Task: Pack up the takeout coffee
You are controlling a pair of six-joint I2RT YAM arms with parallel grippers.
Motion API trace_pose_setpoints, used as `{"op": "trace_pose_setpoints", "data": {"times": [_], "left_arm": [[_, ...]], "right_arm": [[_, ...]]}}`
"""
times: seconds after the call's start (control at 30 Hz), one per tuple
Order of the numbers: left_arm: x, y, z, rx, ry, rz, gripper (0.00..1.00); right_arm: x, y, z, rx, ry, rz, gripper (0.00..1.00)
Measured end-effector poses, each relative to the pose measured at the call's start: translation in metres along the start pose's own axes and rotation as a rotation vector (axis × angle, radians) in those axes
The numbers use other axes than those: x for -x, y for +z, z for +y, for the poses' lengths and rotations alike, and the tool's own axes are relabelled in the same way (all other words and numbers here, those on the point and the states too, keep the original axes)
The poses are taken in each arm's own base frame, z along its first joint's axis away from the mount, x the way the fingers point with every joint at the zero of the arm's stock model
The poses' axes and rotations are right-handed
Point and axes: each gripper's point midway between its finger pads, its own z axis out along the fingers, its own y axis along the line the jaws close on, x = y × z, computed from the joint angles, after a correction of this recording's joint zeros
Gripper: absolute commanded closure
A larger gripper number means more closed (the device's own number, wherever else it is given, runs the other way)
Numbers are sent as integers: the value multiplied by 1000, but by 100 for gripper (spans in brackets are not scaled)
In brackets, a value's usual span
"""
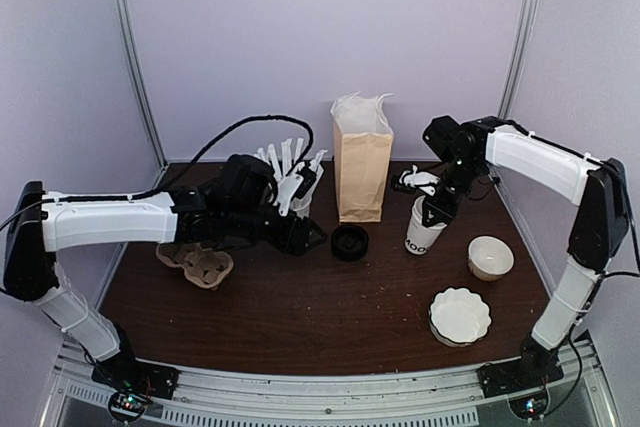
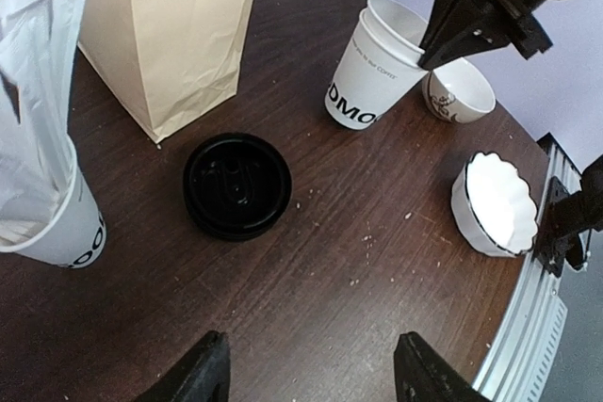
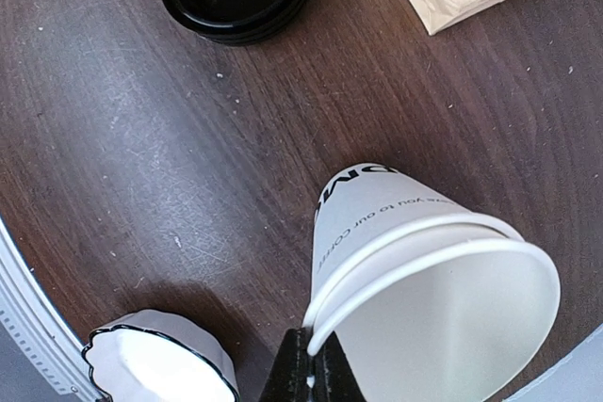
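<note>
The table [image 1: 330,317] is straight at the sides, of dark brown wood with pale crumbs and scratches. Plain lilac walls [image 1: 300,37] with two metal poles [image 1: 135,57] close it at the back, and a metal rail [image 1: 330,402] runs along the near edge.

The widest bare wood lies in the near middle, between the black lid [image 1: 350,242] and the rail. At the right edge stand a bowl [image 1: 490,257] and, nearer, a pile of fluted white dishes [image 1: 460,315]. At the left edge lies a cardboard carrier [image 1: 205,267], partly under the left arm.

By count there are one paper bag [image 1: 362,175], upright at the back with white paper in its mouth; one cup with straws [image 2: 66,233], left of the bag; one black lid, flat on the wood, just in front of the bag; one bowl; and one carrier.

The white cup [image 1: 424,230] with black lettering is to the right of the bag. It leans and it is open at the top, well apart from the lid. The right wrist view shows two rims there, one inside the other.

The right gripper [image 3: 309,369] pinches this rim, one finger inside and one outside. The left gripper [image 2: 311,350] hangs over the wood near the lid, with its fingers spread wide and nothing between them.
</note>
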Motion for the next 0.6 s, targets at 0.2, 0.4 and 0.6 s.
{"op": "trace_pose_setpoints", "data": {"times": [0.2,0.4,0.6], "left_arm": [[27,31,-24,12,-157,-66,36],[27,68,-17,12,-361,-99,36],[26,89,-24,-20,-440,-96,37]], "right_arm": [[1,-46,34,-8,-100,-120,100],[-6,-57,85,84,-225,-182,100],[-6,-50,118,151,-315,-177,100]]}}
